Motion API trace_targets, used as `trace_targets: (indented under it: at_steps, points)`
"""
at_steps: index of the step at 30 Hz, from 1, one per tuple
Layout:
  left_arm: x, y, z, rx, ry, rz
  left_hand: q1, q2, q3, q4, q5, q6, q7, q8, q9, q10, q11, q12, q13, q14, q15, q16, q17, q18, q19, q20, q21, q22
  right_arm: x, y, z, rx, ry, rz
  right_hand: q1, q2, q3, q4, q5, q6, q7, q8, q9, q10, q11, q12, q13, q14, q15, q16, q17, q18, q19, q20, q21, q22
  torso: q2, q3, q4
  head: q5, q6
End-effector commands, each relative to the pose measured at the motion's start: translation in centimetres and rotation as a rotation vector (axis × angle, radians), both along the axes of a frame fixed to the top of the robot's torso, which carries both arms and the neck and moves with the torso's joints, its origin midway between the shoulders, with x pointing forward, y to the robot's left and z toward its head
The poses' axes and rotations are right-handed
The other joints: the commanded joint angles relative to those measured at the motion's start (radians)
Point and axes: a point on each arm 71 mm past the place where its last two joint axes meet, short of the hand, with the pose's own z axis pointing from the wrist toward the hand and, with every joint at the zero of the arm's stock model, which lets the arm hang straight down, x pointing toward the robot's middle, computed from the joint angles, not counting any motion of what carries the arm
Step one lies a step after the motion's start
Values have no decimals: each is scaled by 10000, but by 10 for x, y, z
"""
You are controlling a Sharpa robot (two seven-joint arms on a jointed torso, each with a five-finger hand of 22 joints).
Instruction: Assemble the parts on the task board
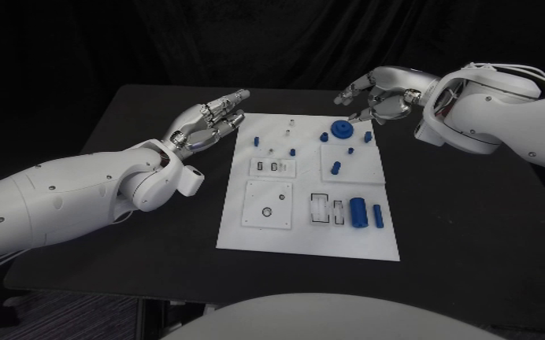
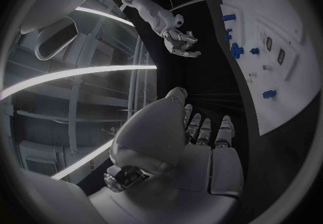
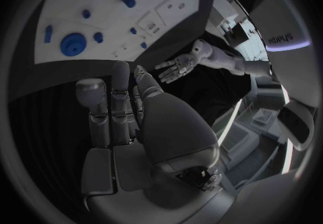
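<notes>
The white task board (image 1: 306,239) lies mid-table with several blue parts on it. A round blue gear (image 1: 342,127) sits near its far right corner, small blue pegs (image 1: 293,152) stand across the far half, and a thick blue cylinder (image 1: 359,212) lies near the front right. My left hand (image 1: 210,127) hovers just off the board's far left edge, fingers stretched out and empty. My right hand (image 1: 380,100) hangs beyond the far right corner, close to the gear, fingers loosely bent and holding nothing. The right wrist view shows the gear (image 3: 72,44) ahead of the outstretched fingers (image 3: 121,95).
The black table (image 1: 454,214) extends well past the board on both sides. White inset plates with slots and holes (image 1: 269,202) occupy the board's near half. My left forearm (image 1: 102,194) crosses the table's left side.
</notes>
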Motion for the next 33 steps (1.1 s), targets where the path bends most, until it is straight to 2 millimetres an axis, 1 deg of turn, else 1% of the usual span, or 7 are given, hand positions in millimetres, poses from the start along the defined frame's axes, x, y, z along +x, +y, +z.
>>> trace_targets:
  at_steps: [1, 6, 11, 12, 17, 26, 33]
  points:
    - [-9, -2, 17, -575, -2310, -540, 76, -52, 83, 7, 22, 55, -8, 12, 4, 25, 56, 67, 8, -17, 6, 3, -3, 183, -44, -45, 1, -14, 4, 3, 3, -3352, -2150, -428, -211, -245, 136, 55, 57, -41, -85, -115, 30, 279, 9, -49, 42, 343, -11, 686, 931, -168, 332, -13, 569, 874, 203, -49, 96, -108, -117]
    - [-10, 1, 17, -482, -2346, -489, 214, -116, 136, -17, 69, 65, 7, -8, 2, 22, 85, 92, 8, -25, 10, -3, -7, 182, -70, -70, -16, -24, 7, 13, 7, -4047, -3004, -368, -595, -494, 275, 196, -9, 26, -132, -167, 108, 719, -55, 105, 143, 555, -62, 1034, 1444, -279, 581, -52, 1028, 1621, 498, -94, 204, -214, -17]
    - [-10, 4, 17, -429, -2356, -452, 272, -129, 166, -24, 109, 77, 32, -15, 3, 13, 84, 96, 6, -32, 13, -7, -10, 181, -88, -82, -28, -31, 11, 21, 6, -4371, -3380, -269, -746, -588, 362, 265, -64, 178, -78, -124, 187, 879, -49, 208, 216, 591, -64, 1086, 1548, -298, 601, -58, 1114, 1770, 643, -117, 293, -306, 57]
    - [-10, 5, 17, -423, -2354, -449, 272, -129, 166, -24, 109, 77, 32, -15, 3, 13, 84, 96, 6, -32, 13, -7, -10, 181, -88, -82, -28, -31, 11, 22, 5, -4401, -3410, -245, -755, -595, 372, 269, -60, 199, -75, -117, 196, 884, -44, 212, 221, 590, -63, 1083, 1540, -295, 593, -57, 1110, 1760, 716, -128, 344, -375, 113]
    - [-10, 6, 17, -410, -2326, -455, 312, -127, 194, -29, 130, 79, 43, -21, 2, 6, 92, 98, 5, -33, 16, -8, -11, 181, -95, -92, -33, -33, 12, 25, 1, -4477, -3431, -139, -814, -641, 483, 292, 63, 411, 15, -38, 293, 902, -6, 235, 259, 644, -44, 1143, 1674, -317, 625, -44, 1185, 1907, 936, -128, 409, -480, 346]
    - [-10, 6, 16, -363, -2207, -462, 402, -128, 268, -22, 152, 153, 186, -22, 10, -20, 76, 95, 0, -37, 28, -10, -13, 183, -94, -88, -33, -32, 12, 30, -5, -4513, -3368, 106, -923, -823, 859, 259, 762, 433, -91, -148, 407, 998, 5, 189, 310, 889, -43, 1418, 2241, -345, 675, -27, 1308, 2171, 1132, -116, 532, -718, 592]
    - [-11, 6, 16, -353, -2143, -482, 422, -128, 286, -19, 154, 146, 204, -30, 8, -34, 99, 90, -2, -36, 45, -10, -12, 181, -88, -69, -28, -29, 6, 31, -7, -4496, -3262, 242, -1126, -1065, 1429, 186, 1471, 610, -149, -378, 468, 1321, 30, -346, 182, 1226, -64, 1304, 2351, -421, 904, -62, 1490, 2594, 1163, -123, 534, -715, 635]
